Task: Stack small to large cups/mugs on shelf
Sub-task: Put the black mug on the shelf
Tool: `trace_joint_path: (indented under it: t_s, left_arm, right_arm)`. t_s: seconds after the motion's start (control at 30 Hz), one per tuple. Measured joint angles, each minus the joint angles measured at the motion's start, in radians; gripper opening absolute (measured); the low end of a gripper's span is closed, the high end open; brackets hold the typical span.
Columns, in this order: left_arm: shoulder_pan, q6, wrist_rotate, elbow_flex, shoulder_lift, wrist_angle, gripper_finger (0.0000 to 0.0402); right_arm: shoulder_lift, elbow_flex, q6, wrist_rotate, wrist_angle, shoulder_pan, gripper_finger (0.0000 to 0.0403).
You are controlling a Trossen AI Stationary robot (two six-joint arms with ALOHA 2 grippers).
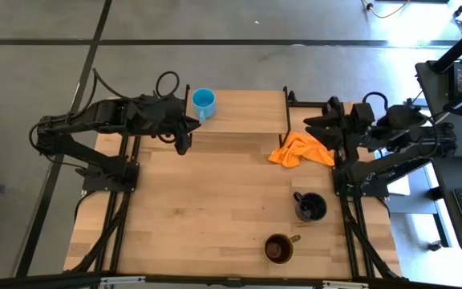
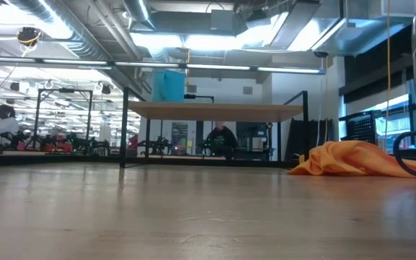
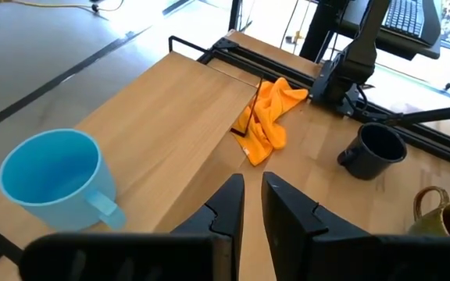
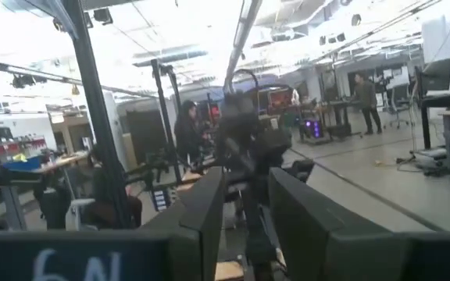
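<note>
Light-wood table [image 1: 199, 209]: carries shelf [image 1: 247, 112] along far edge, orange cloth [image 1: 301, 150] beside it, black mug [image 1: 310, 206] and brown mug [image 1: 278, 249] near right side

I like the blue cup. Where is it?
In the high view, the blue cup stands on the shelf's left end, beside the left gripper.

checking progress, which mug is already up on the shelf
The light-blue mug: it stands upright at the left end of the shelf, by the left gripper. The black mug and brown mug are on the table.
</note>
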Motion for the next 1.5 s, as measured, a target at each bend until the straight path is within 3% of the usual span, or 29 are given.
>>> trace_joint_path:
  t_s: [0.53, 0.77, 0.93, 1.13, 1.23, 1.37, 1.5]
  left_arm:
    - [-0.048, -0.02, 0.003, 0.0, -0.003, 0.0, 0.0041]
    - [-0.048, -0.021, 0.003, 0.0, -0.003, 0.002, 0.0041]
    - [-0.048, 0.003, 0.003, 0.0, -0.003, 0.003, 0.0041]
    - [-0.048, 0.09, 0.026, 0.0, -0.003, 0.017, 0.0041]
    - [-0.048, 0.11, 0.027, 0.0, -0.003, 0.058, 0.0041]
    - [-0.048, 0.11, 0.027, 0.0, -0.003, 0.133, 0.0041]
    - [-0.048, 0.11, 0.029, 0.0, -0.003, 0.19, 0.0041]
  right_arm:
    - [0.056, 0.037, -0.032, -0.001, 0.053, 0.0, 0.0108]
    - [0.059, 0.037, -0.081, -0.056, 0.053, 0.0, 0.0108]
    - [0.058, 0.037, -0.131, 0.019, 0.039, 0.0, 0.0108]
    - [0.058, 0.037, -0.153, 0.03, 0.078, 0.0, 0.0108]
    - [0.056, 0.037, -0.212, 0.125, 0.08, 0.0, 0.0108]
    - [0.016, 0.044, -0.233, 0.225, -0.041, -0.039, 0.0108]
    - [-0.019, 0.122, -0.095, 0.184, -0.372, -0.139, 0.0108]
